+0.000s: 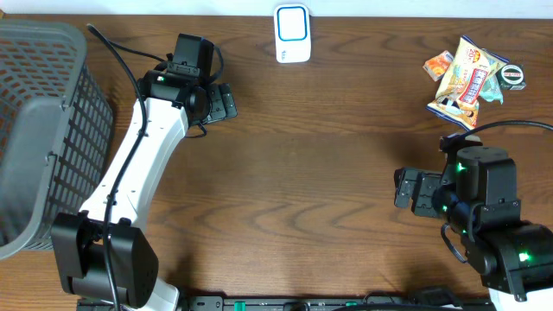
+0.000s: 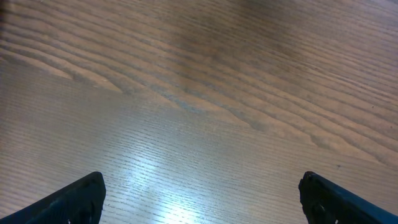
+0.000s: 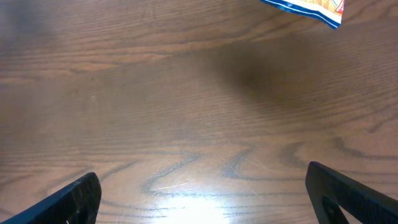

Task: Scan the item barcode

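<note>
Two wide-open, empty: left gripper [image 1: 231, 101] & right gripper [image 1: 401, 188]; snack bag [image 1: 465, 79] long axis far-to-near, slightly tilted.

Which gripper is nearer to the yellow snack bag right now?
Right. The right gripper is on the near side of the snack bag, toward the table middle; the left gripper is far across the table, nearer the basket.

Wide-spread fingers [image 3: 68, 202] above the table [image 3: 186, 112], snack bag [image 3: 311, 7] (edge only) beyond.
</note>
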